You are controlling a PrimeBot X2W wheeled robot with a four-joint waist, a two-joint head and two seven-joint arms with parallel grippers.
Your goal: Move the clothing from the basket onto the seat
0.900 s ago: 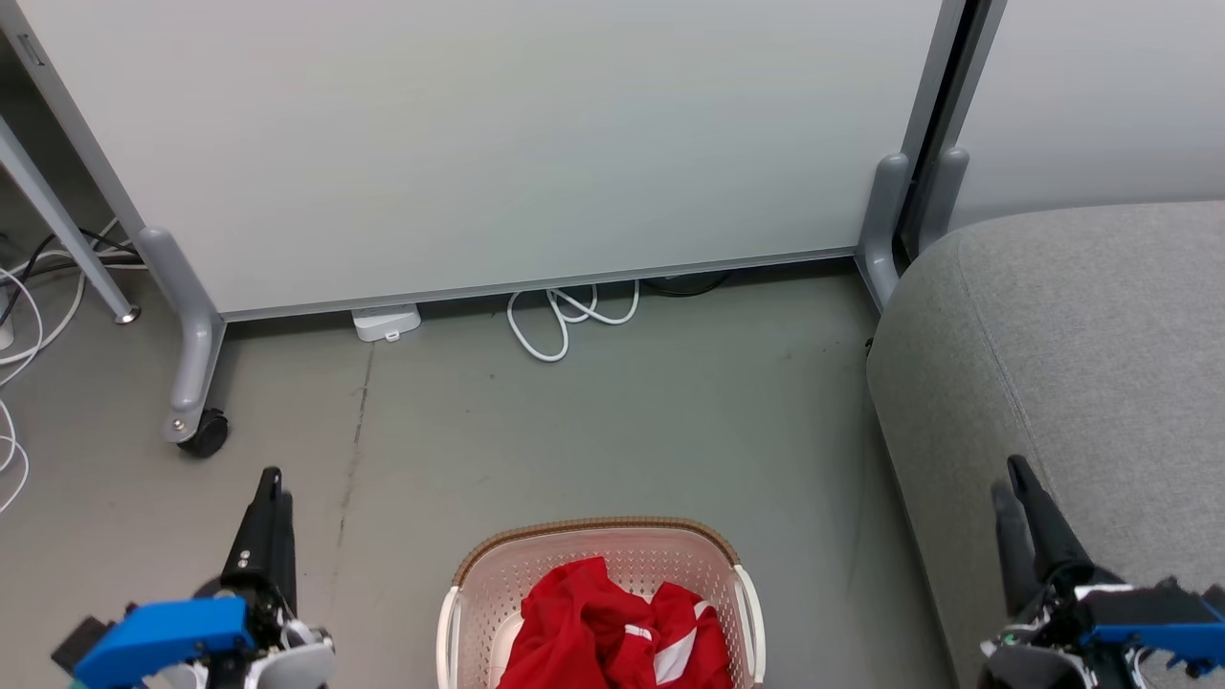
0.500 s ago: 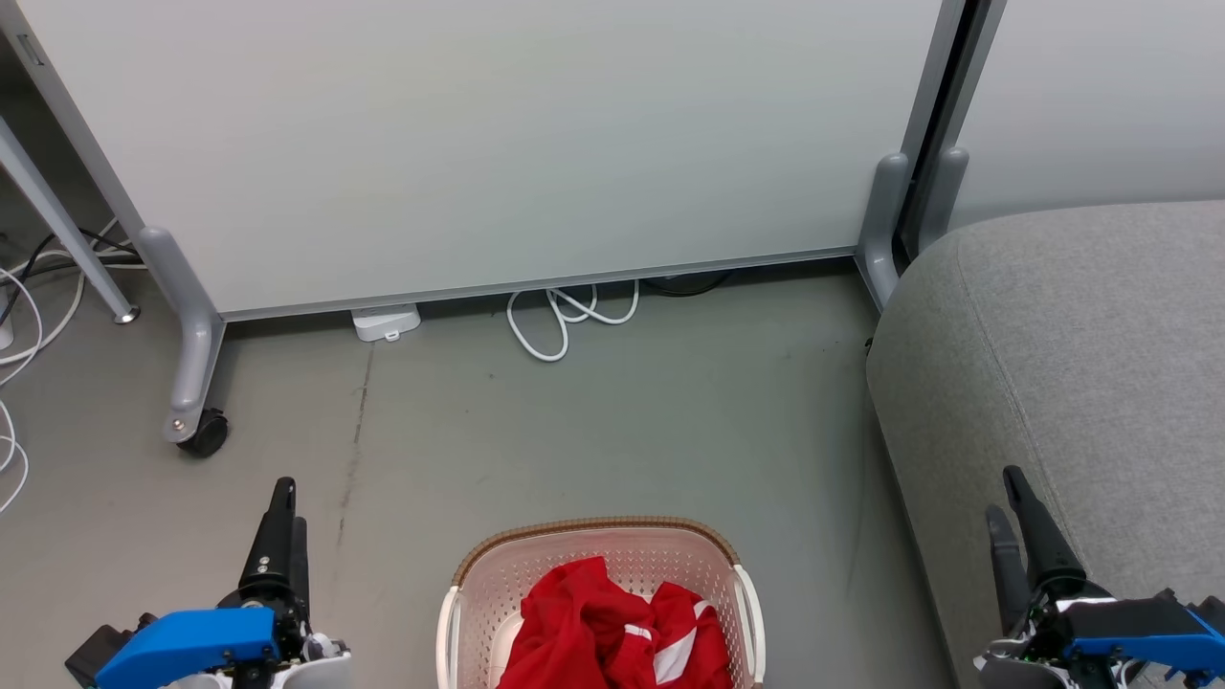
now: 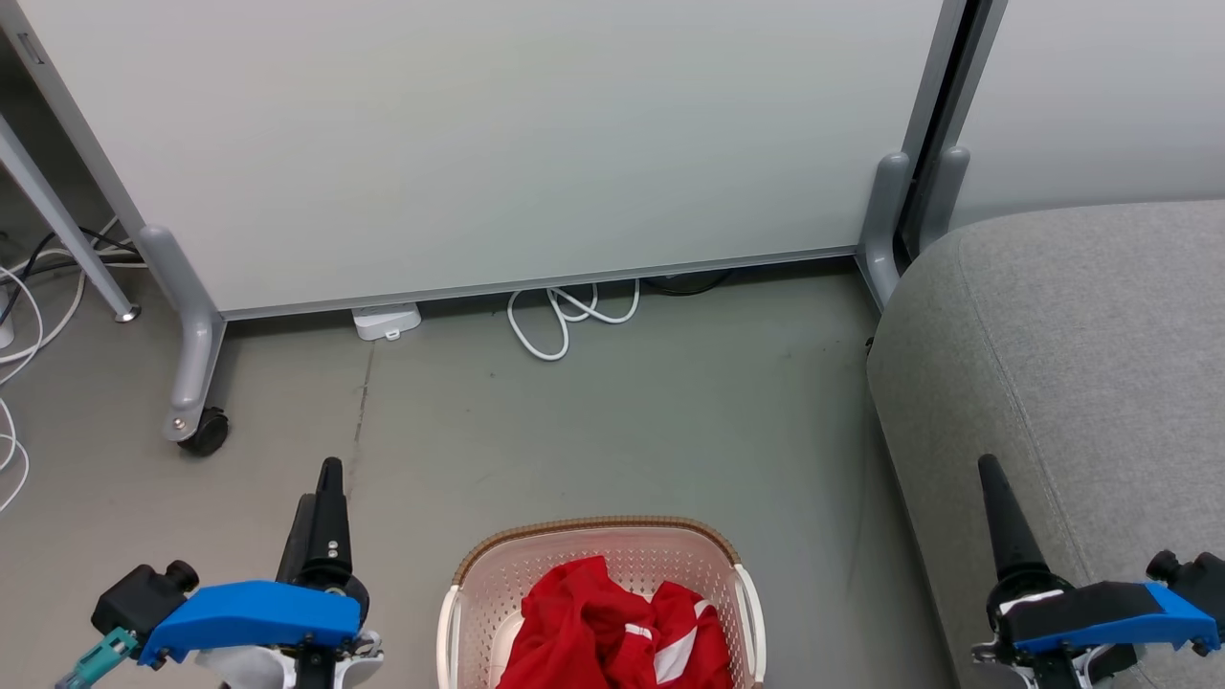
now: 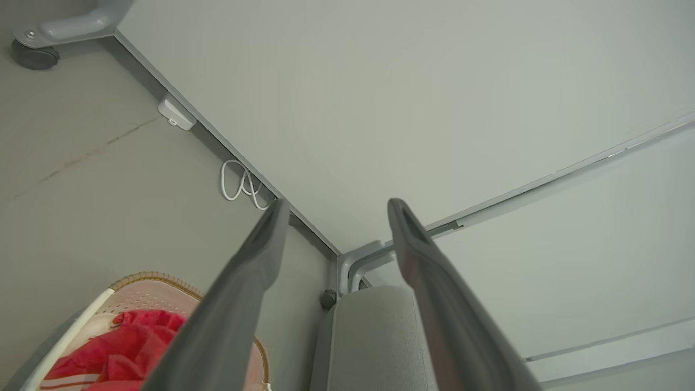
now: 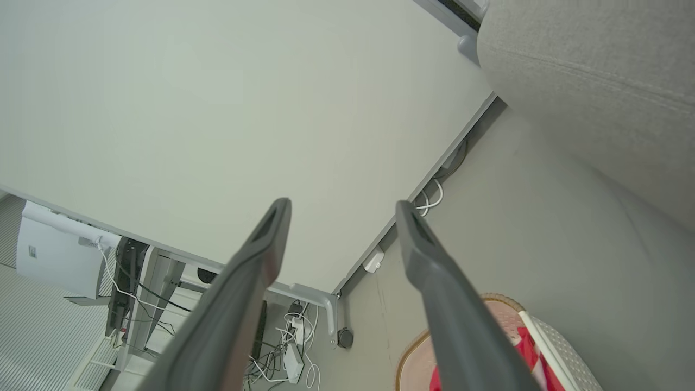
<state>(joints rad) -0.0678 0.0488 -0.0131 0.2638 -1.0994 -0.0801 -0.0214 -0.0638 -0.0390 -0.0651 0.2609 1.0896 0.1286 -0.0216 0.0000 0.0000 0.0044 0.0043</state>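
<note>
Clothing (image 3: 612,622) bunched in basket (image 3: 593,526) on floor, 6 o'clock. Seat (image 3: 1101,335) at 3. Left end effector (image 3: 321,483) at 8, right end effector (image 3: 986,469) at 4. Both have fingers apart, empty, flanking the basket, likely poised to reach in.

Legible text, labels, brands, numbers, signs: none can be read.
White bands on the clothing (image 3: 584,622): plain trim, not lettering.
Small white box (image 3: 387,321) on the floor (image 3: 612,421) at the foot of the panel (image 3: 478,144): any marking too small to tell.
</note>
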